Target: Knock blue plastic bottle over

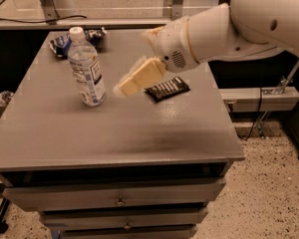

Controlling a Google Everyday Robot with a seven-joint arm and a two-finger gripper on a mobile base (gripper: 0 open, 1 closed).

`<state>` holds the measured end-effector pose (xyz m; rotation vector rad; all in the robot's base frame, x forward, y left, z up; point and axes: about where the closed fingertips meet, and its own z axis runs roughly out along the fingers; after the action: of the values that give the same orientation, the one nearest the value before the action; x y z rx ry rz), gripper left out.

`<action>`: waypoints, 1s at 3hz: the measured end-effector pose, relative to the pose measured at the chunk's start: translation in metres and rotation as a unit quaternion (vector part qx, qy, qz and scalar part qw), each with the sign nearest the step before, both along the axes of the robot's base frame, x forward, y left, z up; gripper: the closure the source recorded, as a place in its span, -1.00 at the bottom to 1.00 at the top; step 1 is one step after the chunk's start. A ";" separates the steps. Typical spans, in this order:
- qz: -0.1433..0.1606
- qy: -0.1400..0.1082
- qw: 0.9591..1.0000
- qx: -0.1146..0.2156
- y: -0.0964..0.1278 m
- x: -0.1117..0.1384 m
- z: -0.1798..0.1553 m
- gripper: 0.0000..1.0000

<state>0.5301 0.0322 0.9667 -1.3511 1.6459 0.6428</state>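
Observation:
The blue plastic bottle (87, 71) stands upright on the left half of the grey table (139, 133); it is clear with a white cap and a white label with black print. My gripper (122, 89), with cream-coloured fingers wide open, hangs well above the table a short way right of the bottle's upper part. It points left and down at the bottle and there is a small gap between them. It holds nothing. The white arm reaches in from the upper right.
A flat black candy-bar wrapper (167, 89) lies just right of the gripper. A blue-and-silver snack bag (62, 44) lies at the back left corner, behind the bottle. Drawers (119, 200) sit under the tabletop. A rail and glass panel run behind the table.

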 end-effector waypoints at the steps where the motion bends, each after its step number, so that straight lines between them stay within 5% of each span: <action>1: 0.004 0.008 0.999 0.043 0.034 0.020 -0.023 -1.00; 3: 0.019 0.025 0.994 0.102 0.100 0.052 -0.048 -1.00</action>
<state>0.5823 0.1322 0.9191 -1.2290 1.5509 0.8502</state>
